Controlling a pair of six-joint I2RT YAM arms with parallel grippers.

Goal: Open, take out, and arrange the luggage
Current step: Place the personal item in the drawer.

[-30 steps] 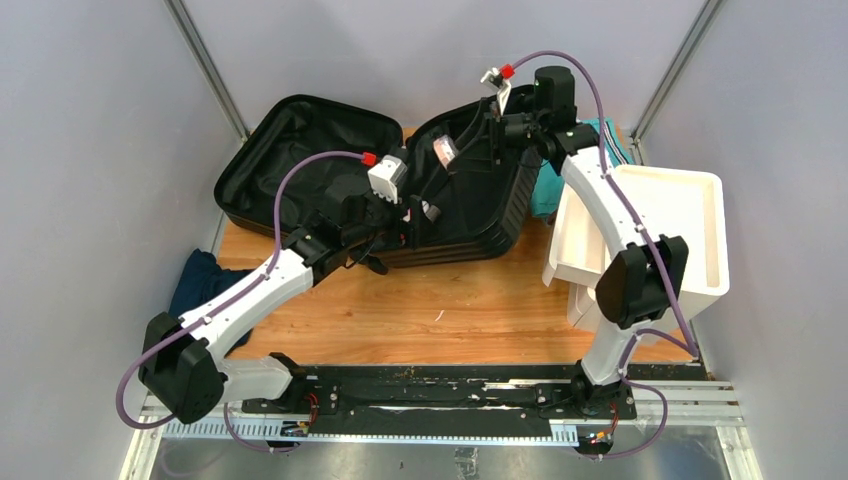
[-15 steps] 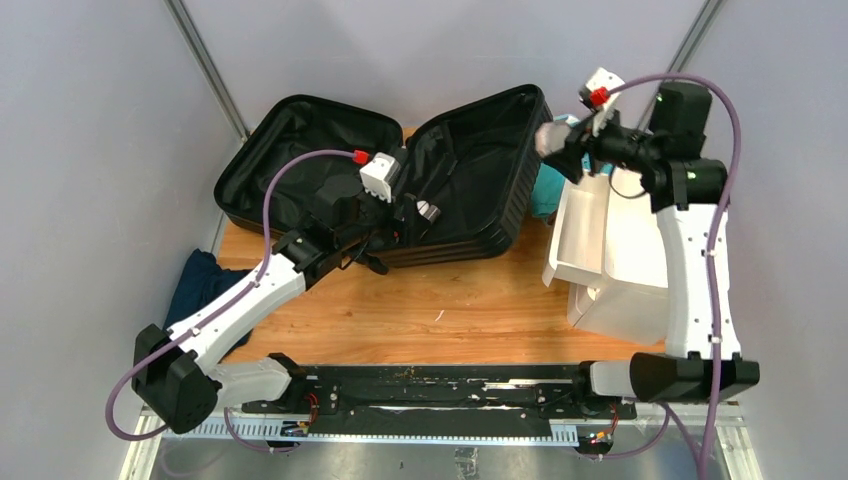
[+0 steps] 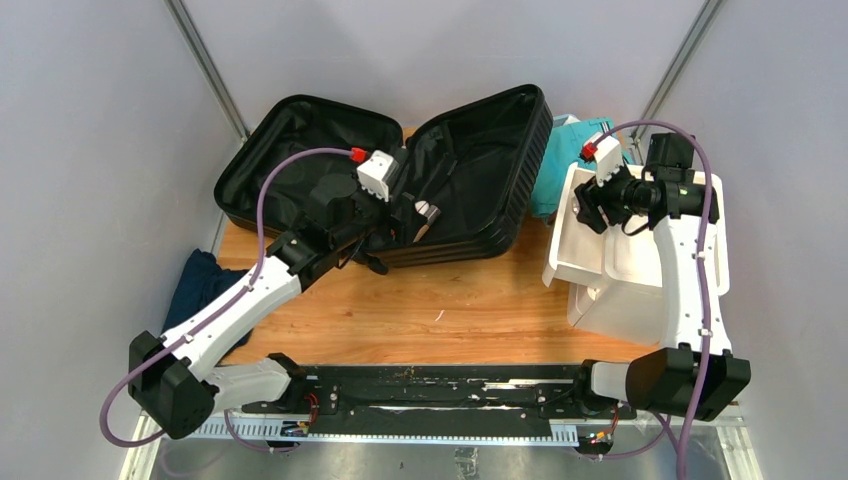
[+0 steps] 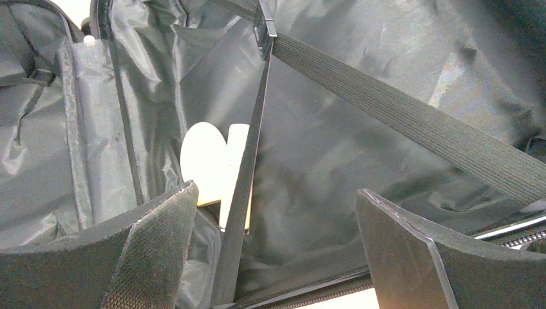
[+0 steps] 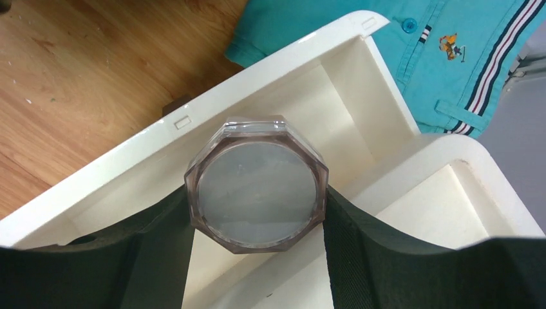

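The luggage (image 3: 470, 165), a black hard-shell suitcase, lies open in two halves at the back of the table. My left gripper (image 3: 418, 216) is open and empty inside its right half. In the left wrist view my left gripper (image 4: 277, 248) faces the black lining, crossed elastic straps (image 4: 399, 116) and a cream flat object (image 4: 207, 164) partly hidden behind a strap. My right gripper (image 3: 584, 205) is shut on a clear octagonal jar (image 5: 256, 183) with a grey lid. It holds the jar over the open top drawer of the white drawer unit (image 5: 302, 96).
The white drawer unit (image 3: 690, 215) stands at the right edge of the table. A teal pair of shorts or trousers lies between it and the suitcase and shows in the right wrist view (image 5: 451, 51). A dark blue cloth (image 3: 200, 285) hangs at the table's left edge.
My right arm has swung from the suitcase's right half over to the right with the jar and come down over the white drawer. My left arm has barely moved.
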